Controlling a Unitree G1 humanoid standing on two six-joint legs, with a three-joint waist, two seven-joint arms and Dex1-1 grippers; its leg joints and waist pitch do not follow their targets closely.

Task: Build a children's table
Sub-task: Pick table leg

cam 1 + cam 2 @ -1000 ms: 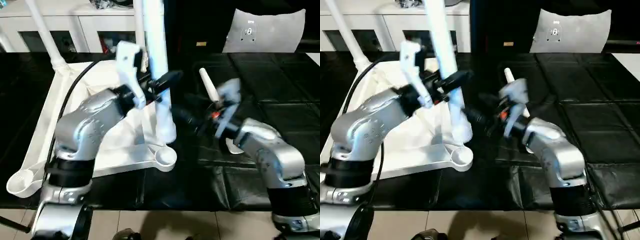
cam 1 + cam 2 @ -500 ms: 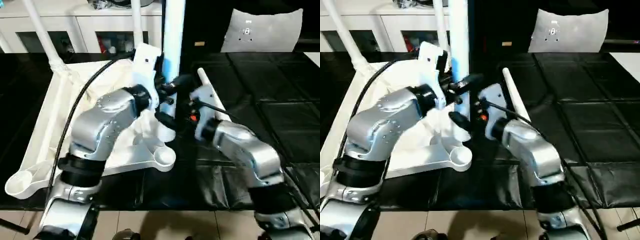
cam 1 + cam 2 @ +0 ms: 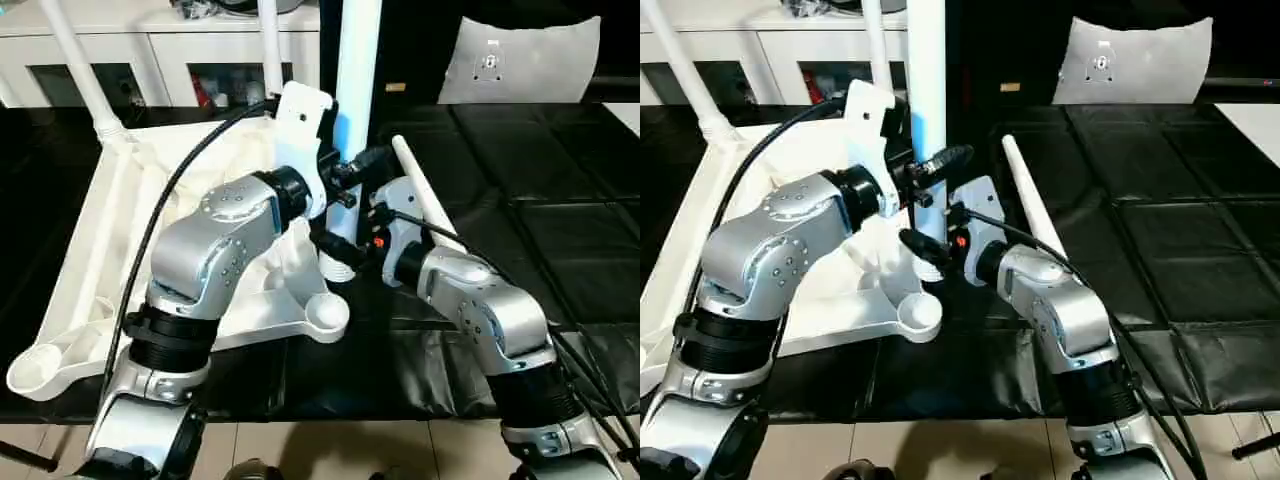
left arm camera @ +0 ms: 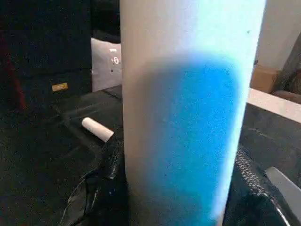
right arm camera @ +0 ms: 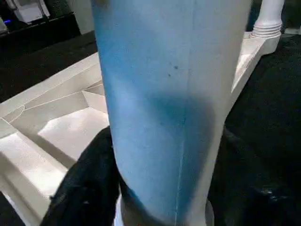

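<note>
The white table top (image 3: 110,260) lies underside up on the black-covered work surface. Two legs stand in its far sockets, one (image 3: 85,75) at the far left and one (image 3: 268,40) at the back. A third leg (image 3: 355,60) stands upright by the top's right edge. My left gripper (image 3: 348,175) is shut on it at mid height, its fingers (image 4: 101,188) on both sides. My right gripper (image 3: 340,250) is shut on the same leg near its base, a finger (image 5: 89,188) against it. A loose leg (image 3: 425,205) lies on the black surface to the right. The near corner socket (image 3: 325,315) is empty.
A white cabinet (image 3: 150,40) runs along the back left. A pale cushion-like panel (image 3: 520,60) stands at the back right. A black cable (image 3: 170,200) loops over my left forearm. The work surface's front edge (image 3: 350,415) meets a tiled floor.
My right arm swung left from beside the loose leg to the upright leg's base, and its fingers closed in around it. My left arm carried the leg slightly right and more upright.
</note>
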